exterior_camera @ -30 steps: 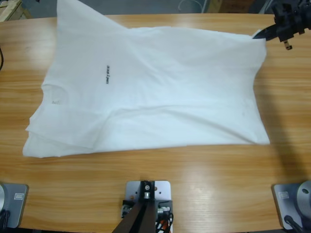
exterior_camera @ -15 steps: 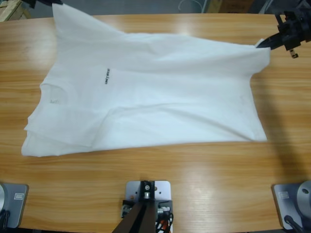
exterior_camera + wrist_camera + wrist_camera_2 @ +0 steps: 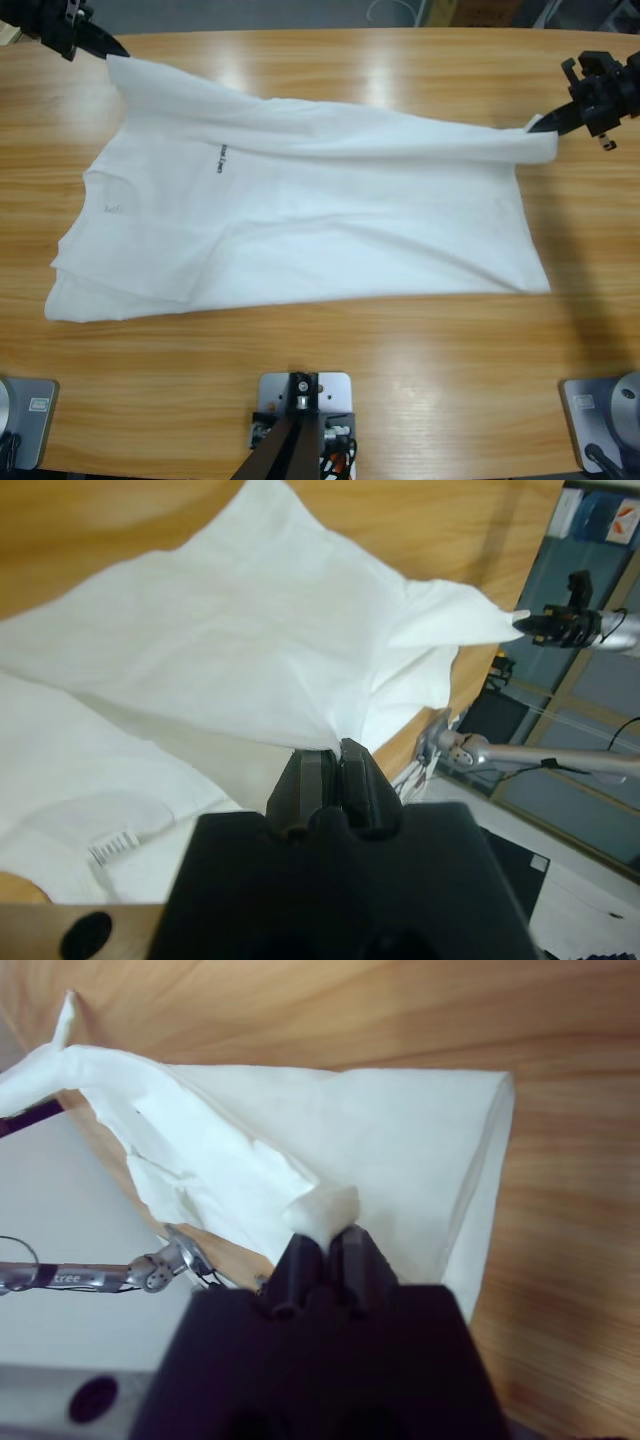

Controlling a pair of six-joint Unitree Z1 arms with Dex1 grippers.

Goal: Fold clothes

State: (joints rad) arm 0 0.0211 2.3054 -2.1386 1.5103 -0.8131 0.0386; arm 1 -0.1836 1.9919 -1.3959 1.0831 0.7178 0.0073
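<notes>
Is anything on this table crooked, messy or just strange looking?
Only the white T-shirt. Its far edge hangs lifted off the wooden table, pinched at one corner by the left gripper and at the other by the right gripper. The near part lies flat. Nothing looks torn or spilled.

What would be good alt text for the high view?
A white T-shirt lies spread on a wooden table, its far edge lifted at both corners: the left gripper pinches the top-left corner and the right gripper the right corner.
</notes>
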